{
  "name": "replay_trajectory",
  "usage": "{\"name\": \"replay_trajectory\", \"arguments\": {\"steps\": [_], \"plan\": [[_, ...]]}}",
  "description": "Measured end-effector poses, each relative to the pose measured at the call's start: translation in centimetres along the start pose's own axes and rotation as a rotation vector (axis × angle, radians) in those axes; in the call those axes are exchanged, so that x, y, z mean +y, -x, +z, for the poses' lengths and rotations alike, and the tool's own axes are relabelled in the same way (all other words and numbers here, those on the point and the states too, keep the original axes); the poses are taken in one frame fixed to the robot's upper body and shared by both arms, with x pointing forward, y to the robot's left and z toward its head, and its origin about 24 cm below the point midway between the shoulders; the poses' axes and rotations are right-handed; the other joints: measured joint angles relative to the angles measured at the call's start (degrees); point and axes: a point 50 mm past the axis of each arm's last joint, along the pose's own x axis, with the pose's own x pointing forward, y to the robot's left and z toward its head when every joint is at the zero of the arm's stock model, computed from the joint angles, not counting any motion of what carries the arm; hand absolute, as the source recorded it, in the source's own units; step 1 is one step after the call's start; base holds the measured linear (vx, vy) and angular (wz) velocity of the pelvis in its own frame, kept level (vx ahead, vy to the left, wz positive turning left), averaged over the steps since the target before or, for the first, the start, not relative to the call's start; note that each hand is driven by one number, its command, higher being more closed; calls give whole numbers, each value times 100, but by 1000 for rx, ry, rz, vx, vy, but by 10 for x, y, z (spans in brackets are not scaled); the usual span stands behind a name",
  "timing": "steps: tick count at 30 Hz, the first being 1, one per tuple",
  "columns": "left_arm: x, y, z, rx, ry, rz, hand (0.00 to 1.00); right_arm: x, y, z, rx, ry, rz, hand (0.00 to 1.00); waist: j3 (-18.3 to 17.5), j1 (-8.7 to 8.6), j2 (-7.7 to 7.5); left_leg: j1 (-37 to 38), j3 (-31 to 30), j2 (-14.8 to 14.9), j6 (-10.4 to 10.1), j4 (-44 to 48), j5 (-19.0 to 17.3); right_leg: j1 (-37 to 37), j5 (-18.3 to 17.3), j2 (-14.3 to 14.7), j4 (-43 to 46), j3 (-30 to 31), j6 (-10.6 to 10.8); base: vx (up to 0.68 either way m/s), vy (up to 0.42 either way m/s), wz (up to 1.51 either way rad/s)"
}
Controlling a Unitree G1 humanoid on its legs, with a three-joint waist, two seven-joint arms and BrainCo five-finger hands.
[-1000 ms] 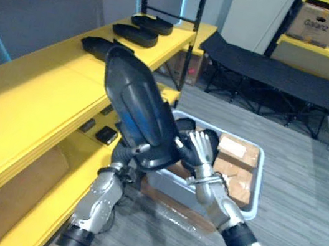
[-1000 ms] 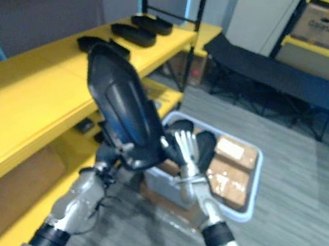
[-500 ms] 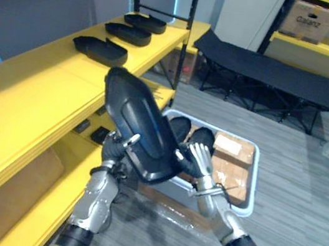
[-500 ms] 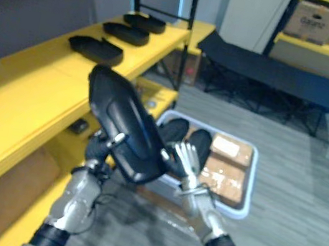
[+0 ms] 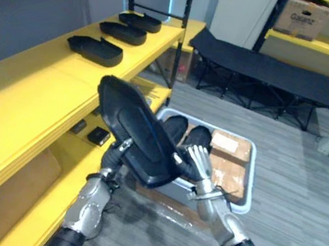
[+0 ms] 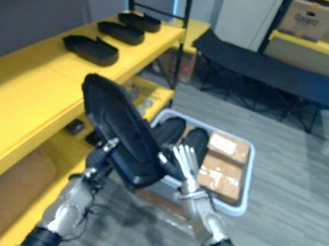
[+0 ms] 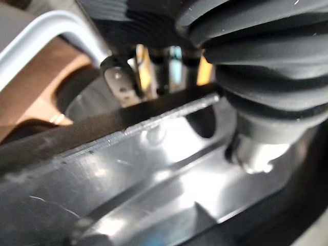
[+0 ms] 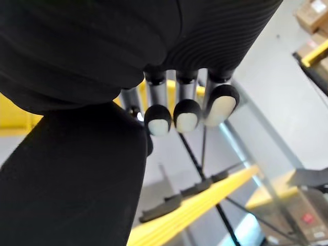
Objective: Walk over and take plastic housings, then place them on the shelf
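I hold a large black plastic housing (image 5: 135, 131) tilted in the air in front of me, its narrow end toward the yellow shelf top (image 5: 37, 89). My left hand (image 5: 113, 157) grips its lower edge from below, a fingertip (image 7: 118, 77) hooked over the rim (image 7: 154, 128). On the other side my right hand (image 5: 200, 164) is curled against the housing, its fingertips (image 8: 187, 115) bent back over the dark shell (image 8: 72, 179). Three more black housings (image 5: 94, 50) (image 5: 123, 31) (image 5: 140, 21) lie in a row further along the shelf top.
A grey bin (image 5: 247, 194) on the floor holds cardboard boxes (image 5: 230, 145) and two dark housings (image 5: 176, 128). Small black parts (image 5: 98, 135) lie on the lower shelf. A black folding cot (image 5: 274, 69) stands behind, with a yellow rack and a carton (image 5: 302, 16) beyond.
The housing has come down and tilted flatter. My left hand's fingers have curled onto its edge. The whole view has shifted a little.
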Motion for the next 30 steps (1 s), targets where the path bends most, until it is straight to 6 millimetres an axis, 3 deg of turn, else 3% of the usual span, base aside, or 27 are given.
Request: {"name": "replay_trajectory", "arguments": {"steps": [5,6,10,18,26,30], "plan": [[1,2,2,-15,4,-26,100,1,1,4,-17,-7,-15,100,12,-20,20,-5,6,3,2,20,-19,3,1,-2,-11,2,1,0,0,0],[0,2,2,-20,3,-27,100,1,1,4,-18,-8,-17,0,13,-20,22,-7,6,4,2,20,-20,3,1,-2,-16,2,2,0,0,0],[-1,5,4,-69,6,-32,100,-2,-3,9,-26,-40,-33,0,36,-29,59,-10,12,18,4,28,-33,9,8,-1,-47,4,10,0,0,0],[-9,10,17,-182,11,-38,100,-4,-9,26,-29,-304,-43,0,81,-39,135,-49,17,39,-3,200,-140,49,9,8,-67,11,12,0,0,0],[-27,18,33,-357,-78,104,100,-10,-20,38,9,-600,-41,0,81,-62,135,-4,59,-3,4,161,-149,19,2,-16,-1,16,2,2,19,-2],[-32,20,41,-429,-183,178,100,-25,-27,43,-17,-765,-38,0,80,-58,133,65,108,-11,-3,91,-139,21,2,-19,11,24,3,9,16,-4]]}}
